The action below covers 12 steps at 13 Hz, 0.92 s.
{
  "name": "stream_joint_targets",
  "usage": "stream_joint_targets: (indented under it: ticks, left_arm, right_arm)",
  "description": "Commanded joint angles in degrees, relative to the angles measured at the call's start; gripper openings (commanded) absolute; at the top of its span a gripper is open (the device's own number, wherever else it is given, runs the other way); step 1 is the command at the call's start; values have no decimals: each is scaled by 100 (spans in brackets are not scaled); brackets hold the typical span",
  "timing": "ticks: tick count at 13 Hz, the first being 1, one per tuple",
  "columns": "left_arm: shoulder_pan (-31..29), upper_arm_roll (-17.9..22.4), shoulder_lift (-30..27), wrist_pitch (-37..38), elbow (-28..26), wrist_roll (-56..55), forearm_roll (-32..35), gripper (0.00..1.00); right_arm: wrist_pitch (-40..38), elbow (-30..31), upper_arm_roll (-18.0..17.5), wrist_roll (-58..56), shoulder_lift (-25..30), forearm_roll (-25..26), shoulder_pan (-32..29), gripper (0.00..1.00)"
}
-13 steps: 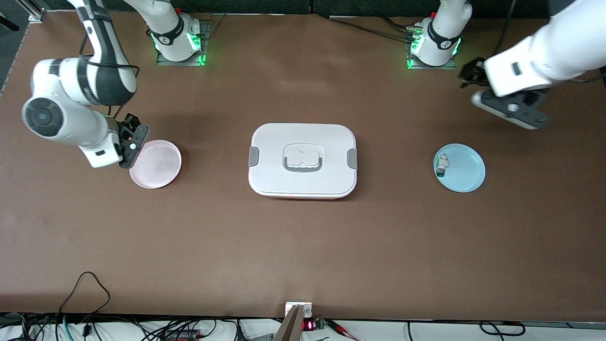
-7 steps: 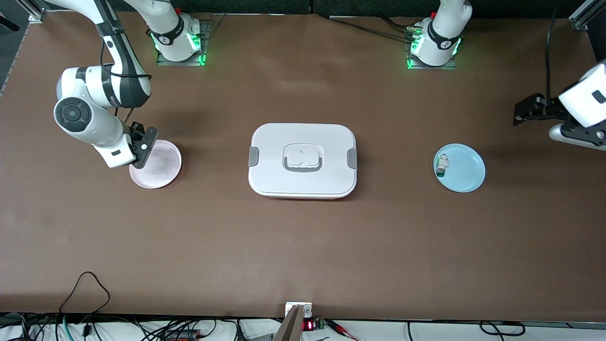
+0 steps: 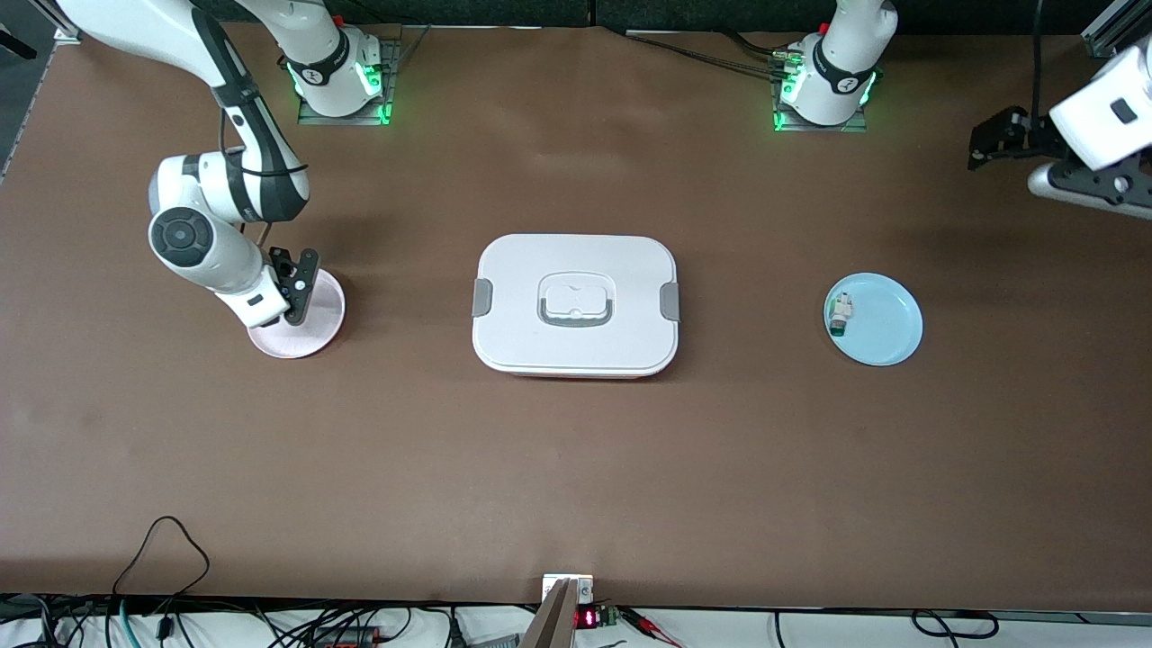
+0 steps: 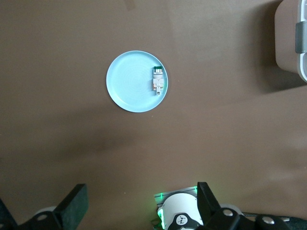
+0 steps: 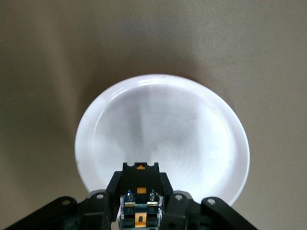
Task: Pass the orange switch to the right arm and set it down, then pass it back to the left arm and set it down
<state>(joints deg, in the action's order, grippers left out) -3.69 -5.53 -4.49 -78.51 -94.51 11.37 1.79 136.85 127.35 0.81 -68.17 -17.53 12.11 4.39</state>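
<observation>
My right gripper (image 3: 301, 292) hangs low over the pink plate (image 3: 322, 322), shut on the orange switch (image 5: 140, 181), a small black block with orange marks. In the right wrist view the right gripper (image 5: 140, 194) has the plate (image 5: 163, 124) spread under it. The switch is too small to make out in the front view. The white box (image 3: 576, 306) with grey clasps sits mid-table, apart from both arms. My left gripper (image 3: 981, 144) is open and holds nothing, over bare table at the left arm's end. In its wrist view the left gripper (image 4: 139, 206) shows wide-spread fingers (image 4: 73, 205).
A light blue plate (image 3: 886, 326) lies toward the left arm's end of the table and carries a small white-and-green component (image 3: 841, 313). The left wrist view shows that plate (image 4: 127, 81), the component (image 4: 159, 80) and a corner of the box (image 4: 292, 38). Cables run along the table's near edge.
The right arm has lowered its shut gripper toward the plate. The left arm has drawn away toward the table's end and back toward the bases.
</observation>
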Motion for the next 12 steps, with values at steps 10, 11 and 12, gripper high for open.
stream_joint_targets:
  ticks: [10, 11, 12]
  left_arm:
    - [394, 973, 9, -569, -138, 1076, -82, 100]
    - [387, 984, 18, -569, -129, 1017, -117, 100]
    - [387, 932, 18, -569, -103, 955, -126, 100]
  right_arm:
    - [581, 290, -45, -21, -128, 29, -70, 100]
    - [406, 264, -45, 110, -32, 2, -78, 100]
    - [239, 220, -37, 372, 65, -16, -79, 100]
